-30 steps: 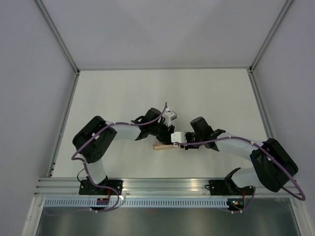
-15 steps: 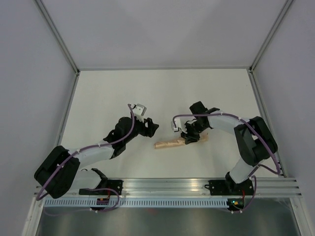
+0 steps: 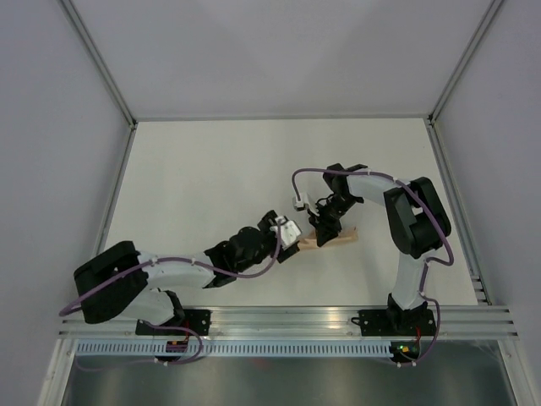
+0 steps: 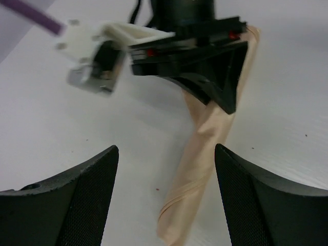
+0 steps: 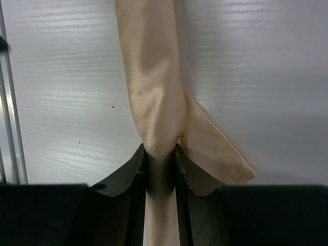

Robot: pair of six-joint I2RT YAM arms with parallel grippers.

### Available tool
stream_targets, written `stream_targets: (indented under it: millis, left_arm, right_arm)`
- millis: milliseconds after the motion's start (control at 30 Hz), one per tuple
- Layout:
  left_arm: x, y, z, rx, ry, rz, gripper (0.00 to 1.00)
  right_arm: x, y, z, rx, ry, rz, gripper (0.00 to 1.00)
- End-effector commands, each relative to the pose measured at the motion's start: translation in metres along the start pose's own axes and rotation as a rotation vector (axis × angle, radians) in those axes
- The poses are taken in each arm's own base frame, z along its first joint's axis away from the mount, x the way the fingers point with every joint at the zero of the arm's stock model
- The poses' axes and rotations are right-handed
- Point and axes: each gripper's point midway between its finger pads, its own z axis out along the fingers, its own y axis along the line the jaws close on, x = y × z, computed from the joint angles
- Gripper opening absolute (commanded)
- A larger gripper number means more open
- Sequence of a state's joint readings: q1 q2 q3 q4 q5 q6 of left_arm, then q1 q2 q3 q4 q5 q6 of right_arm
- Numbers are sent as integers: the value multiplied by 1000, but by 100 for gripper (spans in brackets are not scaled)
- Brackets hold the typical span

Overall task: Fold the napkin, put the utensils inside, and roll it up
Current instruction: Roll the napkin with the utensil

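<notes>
The napkin (image 3: 345, 238) lies on the white table as a tight peach roll, right of centre. My right gripper (image 3: 325, 227) is shut on it: in the right wrist view both fingers pinch the napkin (image 5: 154, 77) at the right gripper (image 5: 160, 151), and a loose corner (image 5: 220, 154) sticks out to the right. My left gripper (image 3: 292, 238) stands open at the roll's left end. In the left wrist view the napkin (image 4: 202, 169) runs between the spread fingers of the left gripper (image 4: 165, 154) without touching them. The utensils are hidden.
An aluminium rail (image 3: 287, 317) runs along the near edge by both arm bases. Grey walls and frame posts (image 3: 110, 203) enclose the table on three sides. A purple cable (image 3: 321, 172) loops above the right wrist.
The left arm swung away to the left and came back higher, from the near left, with its jaws wider. The right arm drew in and turned over the roll, still gripping it.
</notes>
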State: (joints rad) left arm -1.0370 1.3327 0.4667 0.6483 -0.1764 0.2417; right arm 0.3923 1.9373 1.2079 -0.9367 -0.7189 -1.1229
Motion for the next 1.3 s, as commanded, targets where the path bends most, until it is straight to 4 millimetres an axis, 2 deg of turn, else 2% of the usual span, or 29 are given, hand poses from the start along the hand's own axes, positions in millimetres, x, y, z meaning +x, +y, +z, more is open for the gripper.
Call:
stream_targets:
  millis: [0,33,67,133,167,333,467,567,667,700,900,967,1000,1067,1100,1167,1200,1233,1267]
  left_arm:
    - [7,-20,16,25,56,249,80]
    - [3,-25,22,35,50,276,80]
    - [15,-33,27,60,79,295,80]
    - [14,-45,37,91,74,338,81]
    - [22,-51,41,106,90,356,81]
    - [25,-64,58,161,87,406,84]
    - [38,-73,66,198,118,434,84]
    - [48,-77,72,218,148,448,80]
    - [63,-85,72,262,188,442,70]
    - [65,-87,71,267,197,441,64]
    - [86,-91,71,309,266,419,49]
    - [95,-90,70,314,295,412,47]
    - [96,-90,70,313,300,396,42]
    - [100,-90,70,319,315,380,39]
    - [101,-91,71,325,322,363,31]
    - [108,-91,70,338,363,345,24]
    - [109,-93,71,345,369,326,13]
    - [110,-94,71,350,375,316,10]
    - [111,-95,71,354,376,308,3]
  right_arm:
    - [44,6,27,-82,128,29,1]
    - [45,7,27,-83,131,35,1]
    - [46,6,28,-85,134,36,1]
    - [48,6,28,-81,141,44,1]
    - [49,6,28,-81,142,46,1]
    - [50,5,28,-78,143,60,1]
    - [50,3,28,-83,148,71,1]
    - [50,2,29,-83,147,75,1]
    - [51,2,29,-85,146,83,1]
    - [51,2,29,-85,146,83,1]
    - [50,1,29,-91,147,86,1]
    - [50,3,28,-95,146,87,1]
    - [50,3,28,-95,146,86,1]
    - [49,4,26,-97,144,88,1]
    - [48,5,26,-97,142,88,2]
    - [47,4,24,-97,134,89,4]
    - [46,4,23,-96,130,91,9]
    - [44,5,22,-96,129,89,12]
    - [42,4,21,-95,120,93,16]
